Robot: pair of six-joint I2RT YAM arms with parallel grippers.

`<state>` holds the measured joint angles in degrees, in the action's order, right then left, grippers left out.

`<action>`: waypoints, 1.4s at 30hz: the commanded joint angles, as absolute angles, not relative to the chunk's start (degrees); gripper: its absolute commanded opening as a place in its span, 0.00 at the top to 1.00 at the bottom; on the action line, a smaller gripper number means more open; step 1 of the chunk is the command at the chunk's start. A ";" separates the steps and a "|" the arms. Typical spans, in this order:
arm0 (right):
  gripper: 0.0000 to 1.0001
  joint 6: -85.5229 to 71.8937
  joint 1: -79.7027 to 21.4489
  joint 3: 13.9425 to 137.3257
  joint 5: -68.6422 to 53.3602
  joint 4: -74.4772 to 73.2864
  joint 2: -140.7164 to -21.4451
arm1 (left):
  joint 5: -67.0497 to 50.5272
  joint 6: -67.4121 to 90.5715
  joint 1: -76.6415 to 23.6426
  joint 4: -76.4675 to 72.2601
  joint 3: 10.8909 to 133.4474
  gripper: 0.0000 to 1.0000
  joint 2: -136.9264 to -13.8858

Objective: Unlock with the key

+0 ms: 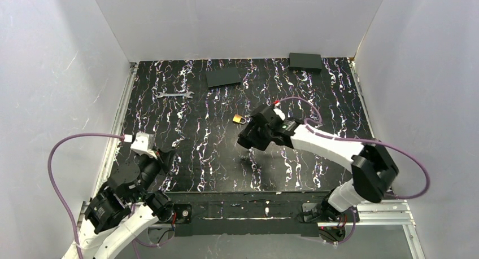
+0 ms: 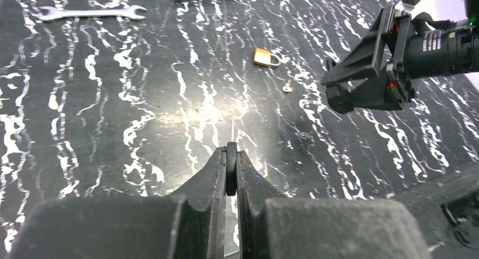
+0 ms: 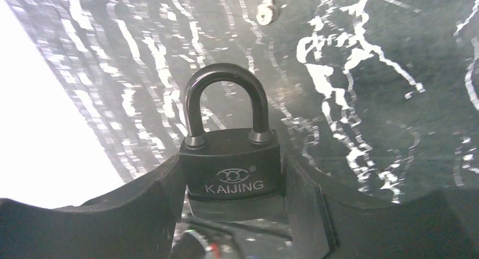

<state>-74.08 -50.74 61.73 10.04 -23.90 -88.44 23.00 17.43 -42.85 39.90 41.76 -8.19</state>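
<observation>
**Key gripped at left, black padlock gripped at right**

Near left corner of the dark marbled surface [image 1: 316, 95]: left arm [image 1: 121, 185], left jaws clenched on the key [image 2: 231, 168], pinched by its round black head. Thin blade out past the tips, pointing toward the middle of the surface, clear of everything else.

Toward the far left corner: a flat silver wrench [image 1: 174, 94], well apart from both arms.

By the far edge, left of centre: a flat black slab [image 1: 223, 77].

Middle of the surface: a small brass padlock [image 1: 239, 119] lying flat, with a tiny silvery bit [image 2: 287, 88] just beside it; too small to identify.

Just nearside of the brass padlock: right arm [image 1: 322, 140], right jaws grasping a black padlock [image 3: 231, 168] by the sides of its body. Shackle seated in the body and facing away from the wrist.

Far right corner: a black block [image 1: 305, 62].
</observation>
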 commanded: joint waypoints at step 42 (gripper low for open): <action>0.99 -120.41 -51.06 60.02 18.40 -19.92 -57.83 | -11.56 36.85 -43.09 -3.32 51.18 1.00 -47.93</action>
<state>-118.19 -50.76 57.69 17.21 -23.99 -59.24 -11.46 36.18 -42.87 -1.02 51.94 -47.40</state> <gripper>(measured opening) 0.664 0.040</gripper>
